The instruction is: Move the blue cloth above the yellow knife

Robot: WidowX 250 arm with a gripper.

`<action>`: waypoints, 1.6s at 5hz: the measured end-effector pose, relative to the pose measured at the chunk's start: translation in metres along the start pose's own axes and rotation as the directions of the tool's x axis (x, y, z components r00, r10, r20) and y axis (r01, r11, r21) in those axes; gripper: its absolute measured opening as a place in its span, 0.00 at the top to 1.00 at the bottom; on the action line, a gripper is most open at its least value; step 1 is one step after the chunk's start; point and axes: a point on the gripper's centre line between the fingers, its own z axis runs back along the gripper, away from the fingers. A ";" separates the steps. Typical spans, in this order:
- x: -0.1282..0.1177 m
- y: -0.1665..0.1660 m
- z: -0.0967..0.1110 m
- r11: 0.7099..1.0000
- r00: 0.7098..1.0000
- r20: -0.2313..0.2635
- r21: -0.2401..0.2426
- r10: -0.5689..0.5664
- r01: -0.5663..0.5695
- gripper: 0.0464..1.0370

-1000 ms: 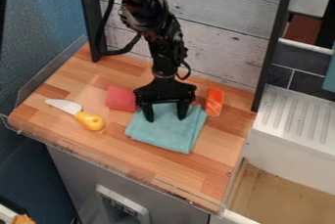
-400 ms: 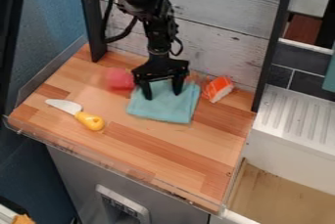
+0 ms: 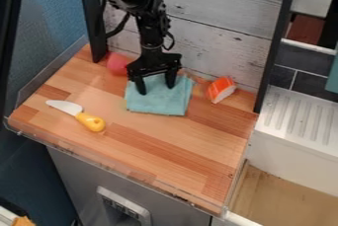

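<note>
The arm is black, jointed, with looping black cables.

There is one blue cloth [image 3: 157, 102], one yellow-handled knife [image 3: 91, 122], one orange-and-white toy salmon piece [image 3: 221, 90] and one pinkish-red object [image 3: 117, 63] of unclear kind. One robot arm [image 3: 150, 22] bears one black gripper [image 3: 155, 89] with two fingers [image 3: 141, 87]. Two black posts [image 3: 274, 42] stand upright.

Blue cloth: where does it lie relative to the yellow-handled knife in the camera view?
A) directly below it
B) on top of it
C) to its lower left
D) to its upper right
D: the blue cloth sits right of the yellow-handled knife and higher in the view, with bare wood between them.
</note>
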 end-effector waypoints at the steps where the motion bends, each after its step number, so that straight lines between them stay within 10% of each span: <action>1: 0.010 0.014 -0.001 0.999 0.999 0.006 0.024 0.045 -0.045 0.04; 5: 0.028 0.049 -0.002 0.985 0.986 0.031 0.054 0.163 -0.164 0.04; 8: 0.020 0.055 0.012 0.982 0.982 -0.014 -0.018 0.186 -0.186 0.04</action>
